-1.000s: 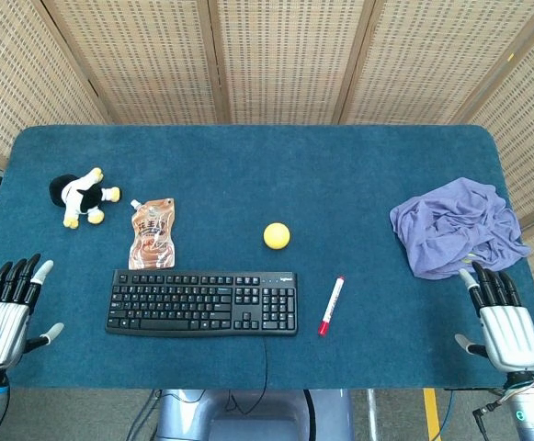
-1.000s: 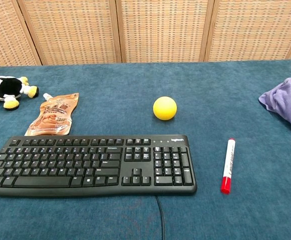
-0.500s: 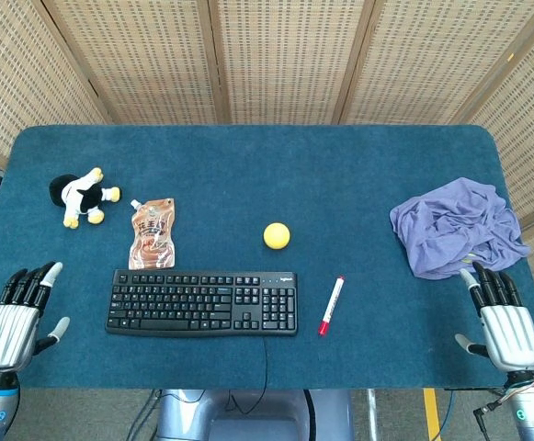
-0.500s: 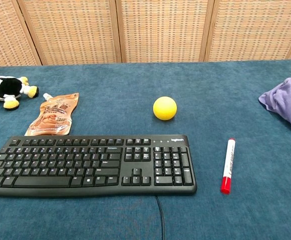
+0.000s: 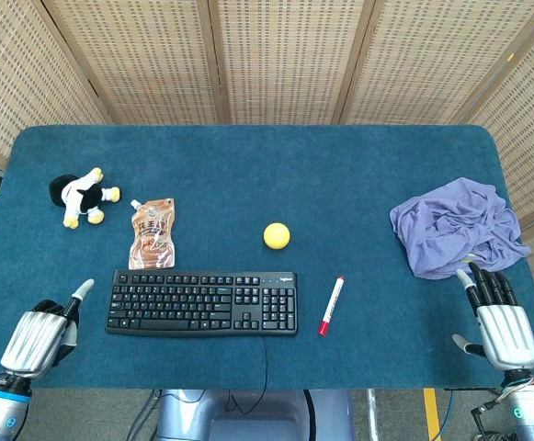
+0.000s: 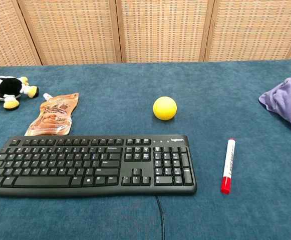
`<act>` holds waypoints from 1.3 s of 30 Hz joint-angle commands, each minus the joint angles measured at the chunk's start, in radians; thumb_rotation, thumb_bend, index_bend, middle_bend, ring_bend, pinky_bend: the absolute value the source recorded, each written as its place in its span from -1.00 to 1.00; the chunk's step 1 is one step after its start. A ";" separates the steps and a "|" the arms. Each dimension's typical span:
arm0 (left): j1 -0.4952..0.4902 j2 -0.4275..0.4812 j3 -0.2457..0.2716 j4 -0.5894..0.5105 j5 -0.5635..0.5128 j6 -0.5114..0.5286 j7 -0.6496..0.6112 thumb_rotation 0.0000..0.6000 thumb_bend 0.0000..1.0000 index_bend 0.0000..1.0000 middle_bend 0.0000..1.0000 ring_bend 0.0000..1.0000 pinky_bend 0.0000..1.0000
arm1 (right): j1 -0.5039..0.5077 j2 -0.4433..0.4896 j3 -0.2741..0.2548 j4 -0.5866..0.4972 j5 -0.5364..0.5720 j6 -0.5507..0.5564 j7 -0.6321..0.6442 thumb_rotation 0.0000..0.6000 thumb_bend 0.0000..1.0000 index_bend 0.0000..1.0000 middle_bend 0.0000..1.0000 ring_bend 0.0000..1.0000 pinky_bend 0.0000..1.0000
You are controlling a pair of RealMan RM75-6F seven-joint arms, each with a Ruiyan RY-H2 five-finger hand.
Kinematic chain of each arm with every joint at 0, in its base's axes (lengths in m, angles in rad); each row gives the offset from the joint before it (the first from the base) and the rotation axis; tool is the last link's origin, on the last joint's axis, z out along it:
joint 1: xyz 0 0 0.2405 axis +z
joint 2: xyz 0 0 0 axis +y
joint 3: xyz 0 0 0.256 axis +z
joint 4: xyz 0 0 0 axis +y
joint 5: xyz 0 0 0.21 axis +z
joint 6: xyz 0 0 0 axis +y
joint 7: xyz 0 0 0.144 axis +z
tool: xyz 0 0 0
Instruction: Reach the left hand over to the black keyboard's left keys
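left hand just left of the black keyboard, one finger out, rest seemingly curled, holding nothing.

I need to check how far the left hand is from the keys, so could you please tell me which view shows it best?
The head view: the left hand sits at the table's near-left corner, apart from the keyboard. The chest view shows the keyboard but not the hand.

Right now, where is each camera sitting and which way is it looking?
Head view: high up, looking steeply down on the whole table; shows the left hand and right hand at the near edge.
Chest view: low, looking forward across the tabletop; no part of the robot shows.
Shared: keyboard, yellow ball, red marker.
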 commanded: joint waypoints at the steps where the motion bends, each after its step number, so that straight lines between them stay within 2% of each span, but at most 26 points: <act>1: -0.051 0.097 0.036 -0.124 -0.065 -0.135 0.083 1.00 0.67 -1.00 0.21 0.16 -0.23 | 0.000 0.000 0.000 0.000 0.000 0.001 0.001 1.00 -1.00 -1.00 -1.00 -1.00 -1.00; 8: -0.134 0.167 0.040 -0.246 -0.242 -0.320 0.223 1.00 0.67 -1.00 0.21 0.16 -0.23 | -0.002 0.007 0.003 -0.002 0.002 0.006 0.019 1.00 -1.00 -1.00 -1.00 -1.00 -1.00; 12: -0.164 0.159 0.036 -0.263 -0.332 -0.363 0.283 1.00 0.67 -1.00 0.21 0.16 -0.23 | -0.003 0.011 0.005 -0.002 0.001 0.009 0.030 1.00 -1.00 -1.00 -1.00 -1.00 -1.00; 27: -0.239 0.079 0.024 -0.236 -0.556 -0.382 0.429 1.00 0.69 -1.00 0.21 0.16 -0.23 | -0.003 0.015 0.005 0.000 -0.001 0.012 0.042 1.00 -1.00 -1.00 -1.00 -1.00 -1.00; 39: -0.286 0.039 0.050 -0.231 -0.625 -0.392 0.475 1.00 0.70 -1.00 0.21 0.16 -0.23 | -0.004 0.018 0.008 0.001 0.000 0.016 0.049 1.00 -1.00 -1.00 -1.00 -1.00 -1.00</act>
